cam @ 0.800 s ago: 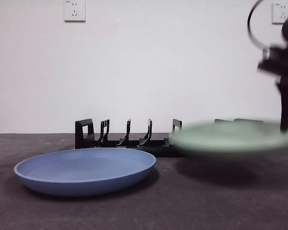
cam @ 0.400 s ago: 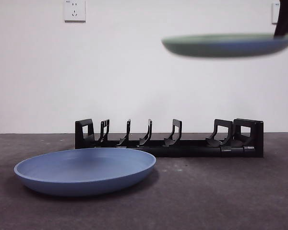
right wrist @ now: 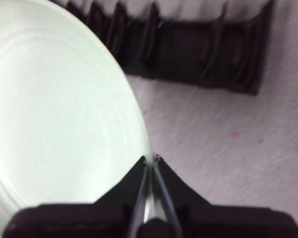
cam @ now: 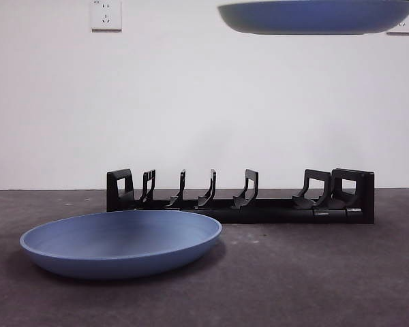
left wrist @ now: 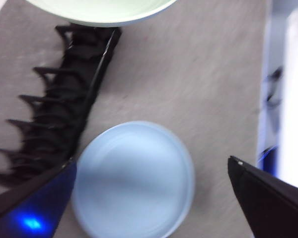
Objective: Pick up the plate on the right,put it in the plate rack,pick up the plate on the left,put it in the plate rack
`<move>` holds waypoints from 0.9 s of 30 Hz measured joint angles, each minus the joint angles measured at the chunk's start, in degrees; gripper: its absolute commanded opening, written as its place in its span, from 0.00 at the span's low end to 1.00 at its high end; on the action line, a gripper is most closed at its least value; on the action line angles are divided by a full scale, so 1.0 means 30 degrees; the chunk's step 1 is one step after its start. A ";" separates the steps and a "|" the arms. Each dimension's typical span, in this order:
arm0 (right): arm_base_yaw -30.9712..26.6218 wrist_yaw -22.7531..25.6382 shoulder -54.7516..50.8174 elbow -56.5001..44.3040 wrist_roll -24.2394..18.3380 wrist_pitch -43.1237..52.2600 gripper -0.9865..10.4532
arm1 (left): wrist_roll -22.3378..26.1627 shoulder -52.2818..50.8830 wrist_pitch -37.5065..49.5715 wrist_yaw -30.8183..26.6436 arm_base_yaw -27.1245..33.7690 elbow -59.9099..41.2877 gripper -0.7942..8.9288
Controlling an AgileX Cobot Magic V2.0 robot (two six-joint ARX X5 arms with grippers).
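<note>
Right tool (right wrist: 151, 161) clamped on green plate (right wrist: 59, 114) rim, high above plate rack (cam: 242, 197).

matt smooth blue plate (cam: 120, 242), black plastic plate rack (cam: 240, 197), rough grey table (cam: 293, 272)

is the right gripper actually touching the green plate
Touching. The right wrist view shows the right gripper with its jaws pinched on the rim of the green plate, no gap; in the front view the plate hangs high above the plate rack.
</note>
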 measured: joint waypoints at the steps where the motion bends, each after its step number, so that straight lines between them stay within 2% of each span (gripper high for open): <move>1: 0.0408 0.0015 0.0138 0.0000 0.0022 -0.0131 0.08 | 0.0364 0.0117 0.0146 -0.1100 -0.0525 0.0000 0.69; 6: 0.2215 0.0015 0.1290 0.0000 0.0452 0.0160 0.08 | 0.2208 0.0510 0.0510 -0.5785 -0.2907 0.0000 0.68; 9: 0.2943 0.0015 0.2091 0.0000 0.0896 0.0219 0.08 | 0.3351 0.0714 0.0605 -0.8014 -0.4182 0.0000 0.57; 11: 0.3286 0.0015 0.2601 0.0000 0.1049 -0.0029 0.08 | 0.4182 0.0852 0.0736 -0.9114 -0.4809 0.0000 0.56; 20: 0.4809 -0.0270 0.4022 -0.0007 0.1348 -0.0124 0.08 | 0.7169 0.1661 0.0772 -0.9522 -0.5625 0.0000 0.56; 24: 0.5158 -0.1071 0.4022 0.0211 0.1406 -0.0299 0.08 | 0.7810 0.2623 0.0772 -0.9522 -0.5625 0.0000 0.56; 27: 0.5180 -0.1086 0.4022 0.0852 0.1421 -0.0729 0.08 | 0.7971 0.3133 0.0780 -0.9500 -0.5705 0.0000 0.56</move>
